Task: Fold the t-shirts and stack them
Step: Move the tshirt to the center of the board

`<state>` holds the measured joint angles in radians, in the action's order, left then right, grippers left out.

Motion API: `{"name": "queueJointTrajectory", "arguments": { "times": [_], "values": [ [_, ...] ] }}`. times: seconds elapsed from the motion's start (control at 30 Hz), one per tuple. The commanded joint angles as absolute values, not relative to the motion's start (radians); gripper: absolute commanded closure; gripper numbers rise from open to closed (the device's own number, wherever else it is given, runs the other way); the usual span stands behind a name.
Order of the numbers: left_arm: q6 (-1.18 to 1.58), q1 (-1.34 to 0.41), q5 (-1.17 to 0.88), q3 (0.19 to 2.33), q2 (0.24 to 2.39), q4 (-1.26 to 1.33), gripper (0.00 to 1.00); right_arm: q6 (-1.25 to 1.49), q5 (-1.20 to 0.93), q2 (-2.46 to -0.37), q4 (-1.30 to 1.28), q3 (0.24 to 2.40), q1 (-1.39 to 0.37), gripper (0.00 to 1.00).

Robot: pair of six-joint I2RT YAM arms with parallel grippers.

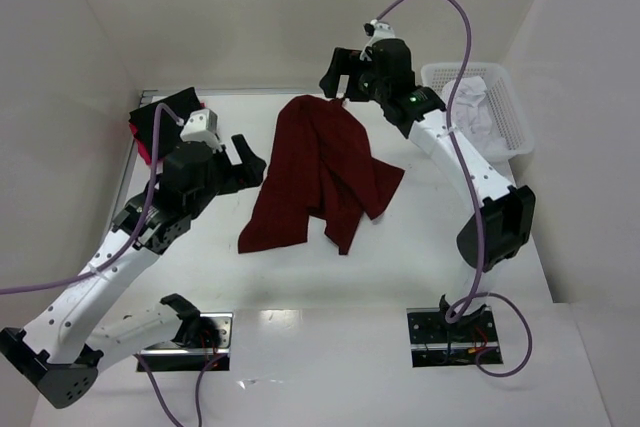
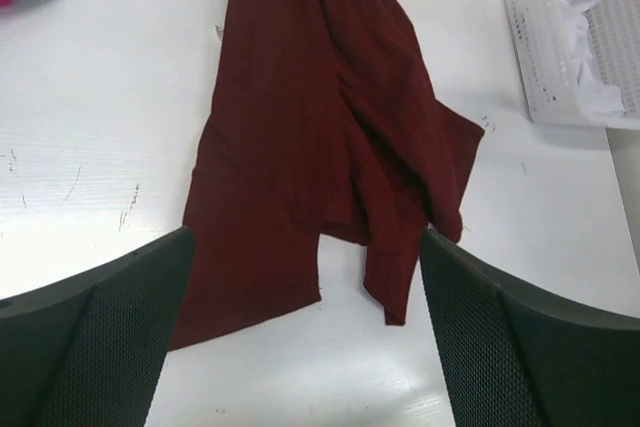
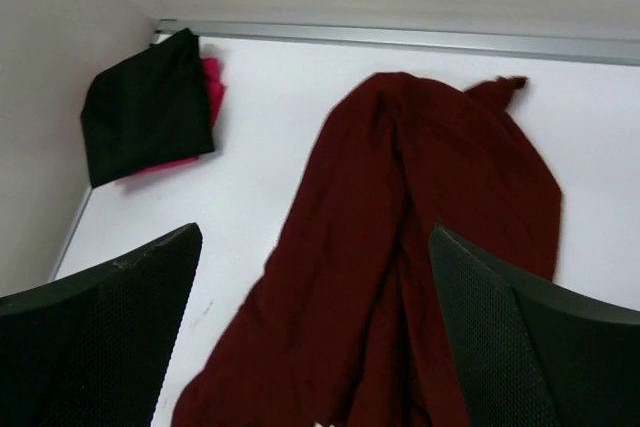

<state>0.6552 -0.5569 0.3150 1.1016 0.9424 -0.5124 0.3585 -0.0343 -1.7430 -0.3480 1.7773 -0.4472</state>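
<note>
**Maroon tee on the table, both grippers wide open**

So the big dark maroon cloth t-shirt (image 1: pixel 320 172) is lying in a long rumpled strip down the middle of the white table (image 1: pixel 330 287). It's bunched narrow at the far end and fans out toward the near side, with one flap sticking out on the right.

The left gripper (image 1: pixel 245 160) sits just off the shirt's left edge and isn't touching it, going by the top view. Its fingers (image 2: pixel 110 327) are spread wide and hold nothing; from the wrist camera the shirt's near hem lies on the table in the gap between them.

The right gripper (image 1: pixel 335 75) is up at the shirt's far tip, fingers (image 3: pixel 110 327) just as wide and empty. It isn't touching the cloth there.

In the far left corner a black folded t-shirt (image 3: pixel 150 112) sits on top of a bright pink folded t-shirt (image 3: pixel 212 92), well apart from both grippers. On the far right is a white perforated plastic basket (image 2: pixel 545 57) with crumpled white cloth (image 2: pixel 590 7) in it.
</note>
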Motion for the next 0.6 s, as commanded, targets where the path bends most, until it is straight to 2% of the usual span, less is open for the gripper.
{"name": "queueJointTrajectory", "arguments": {
  "times": [0.0, 0.17, 0.37, 0.57],
  "values": [
    [0.646, -0.548, 0.332, 1.134, 0.979, -0.502, 0.0, 0.35, 0.09, -1.579, -0.282, 1.668, -0.425, 0.0],
    [0.646, -0.548, 0.196, 1.071, 1.024, -0.491, 0.0, 0.408, 0.165, -1.45, -0.297, 1.436, -0.377, 0.0],
    [0.629, -0.548, 0.148, 1.007, 1.109, -0.48, 0.0, 0.51, 0.22, -1.396, -0.307, 1.153, -0.336, 0.0],
    [0.617, -0.529, 0.144, 0.991, 1.303, -0.48, 0.0, 0.566, 0.222, -1.396, -0.287, 1.025, -0.336, 0.0]
  ]
}}
